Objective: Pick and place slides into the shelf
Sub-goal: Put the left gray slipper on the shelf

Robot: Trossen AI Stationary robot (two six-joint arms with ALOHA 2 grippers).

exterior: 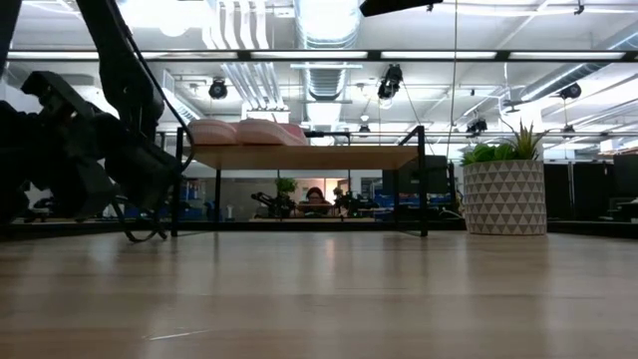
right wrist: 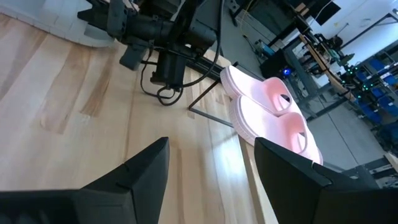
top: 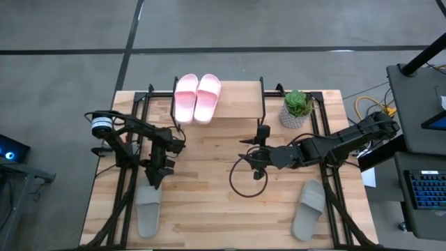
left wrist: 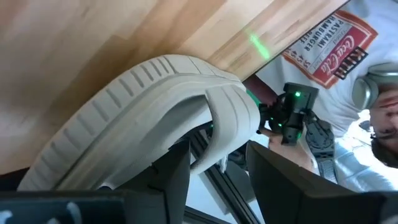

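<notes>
Left gripper (top: 157, 180) looks like it's still part open around the grey slide's strap, well in front of the shelf (top: 233, 99), while the right gripper (top: 256, 167) waits open nearer the shelf.

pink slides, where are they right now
In the high view the pink slides sit side by side on the left part of the shelf at the table's far edge, left of the potted plant.

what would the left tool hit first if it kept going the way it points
Most likely the grey slide right ahead of it: the left tool sits with the slide's strap edge between its fingers, though contact is unclear.
</notes>
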